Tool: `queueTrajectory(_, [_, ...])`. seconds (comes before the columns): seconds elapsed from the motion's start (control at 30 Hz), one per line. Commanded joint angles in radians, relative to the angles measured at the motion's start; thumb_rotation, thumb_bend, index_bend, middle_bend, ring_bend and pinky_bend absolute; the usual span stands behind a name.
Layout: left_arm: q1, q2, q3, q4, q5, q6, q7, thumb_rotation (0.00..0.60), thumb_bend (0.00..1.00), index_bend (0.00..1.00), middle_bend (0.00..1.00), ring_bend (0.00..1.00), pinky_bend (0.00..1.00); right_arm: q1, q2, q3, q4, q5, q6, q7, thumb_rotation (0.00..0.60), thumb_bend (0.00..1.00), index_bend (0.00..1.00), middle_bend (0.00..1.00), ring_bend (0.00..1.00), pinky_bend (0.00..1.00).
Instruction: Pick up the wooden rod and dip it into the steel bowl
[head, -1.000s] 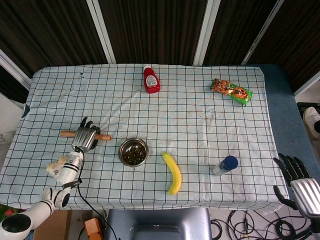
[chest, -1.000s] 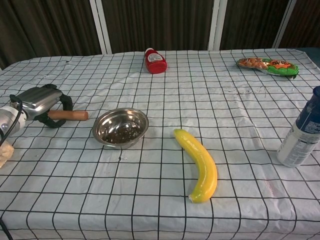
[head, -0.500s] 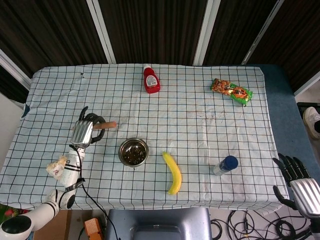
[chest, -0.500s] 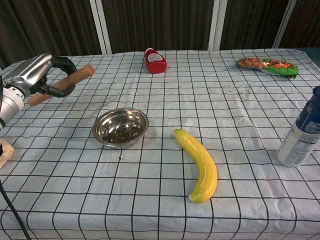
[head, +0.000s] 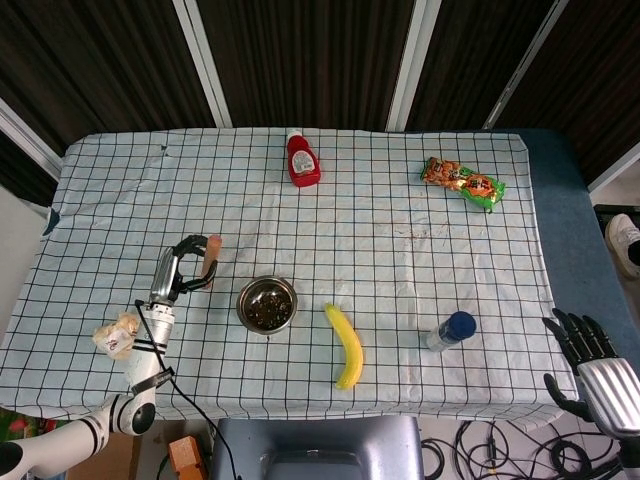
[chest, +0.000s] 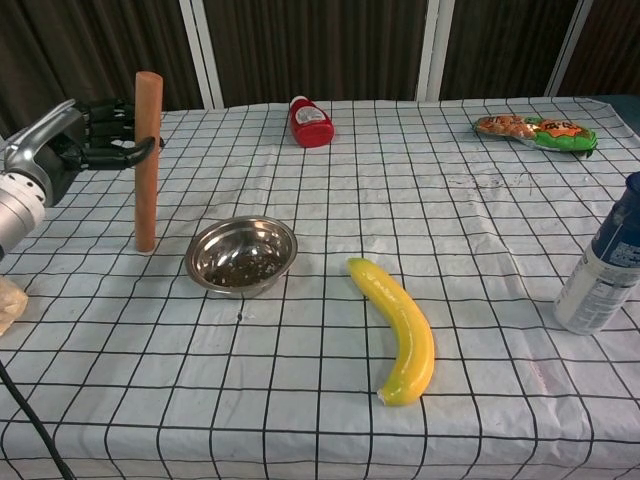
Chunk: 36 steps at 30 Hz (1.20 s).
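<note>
One robot hand active: left robot hand (chest: 75, 148) grips wooden rod (chest: 147, 160) near upper third. Right robot hand (head: 590, 365) idle off worktop (chest: 330, 400) edge, fingers spread, empty. Change over last second: rod lifted off cloth, swung from flat to upright. Long axis now vertical, lower end down, just left of steel bowl (chest: 241, 255). Pick-up judged done; dip remains.

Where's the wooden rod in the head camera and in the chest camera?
Head view: wooden rod lower left, foreshortened, held by the left hand.
Chest view: upper left, upright in that hand.
Shared landmark: steel bowl, just right of it.
</note>
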Motion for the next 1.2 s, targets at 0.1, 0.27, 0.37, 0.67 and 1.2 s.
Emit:
queueTrajectory(0.1, [0.022,-0.005,0.002,0.088,-0.003,-0.039,-0.111,0.6,0.6,0.7,0.58,0.31,0.39,-0.002,0.002,0.001,0.001,0.004,0.003,0.004,0.6,0.37,0.0,0.0,0.0,0.0])
queueTrajectory(0.27, [0.044,0.011,0.021,0.118,0.025,-0.032,-0.182,0.6,0.63,0.68,0.56,0.28,0.36,-0.006,0.003,0.003,0.003,0.007,0.011,0.009,0.6,0.37,0.0,0.0,0.0,0.0])
queueTrajectory(0.37, [0.059,0.03,0.032,0.111,0.031,-0.038,-0.219,0.6,0.65,0.65,0.55,0.26,0.34,-0.007,0.003,0.002,0.003,0.005,0.013,0.01,0.6,0.37,0.0,0.0,0.0,0.0])
queueTrajectory(0.67, [0.082,0.084,0.02,0.04,0.015,-0.079,-0.351,0.6,0.51,0.51,0.51,0.23,0.3,-0.01,0.001,0.001,0.003,0.002,0.016,0.004,0.6,0.37,0.0,0.0,0.0,0.0])
queueTrajectory(1.2, [0.03,0.123,-0.076,-0.018,-0.059,-0.264,-0.508,0.6,0.26,0.36,0.43,0.13,0.16,-0.012,0.0,0.006,0.002,0.009,0.019,0.002,0.6,0.37,0.0,0.0,0.0,0.0])
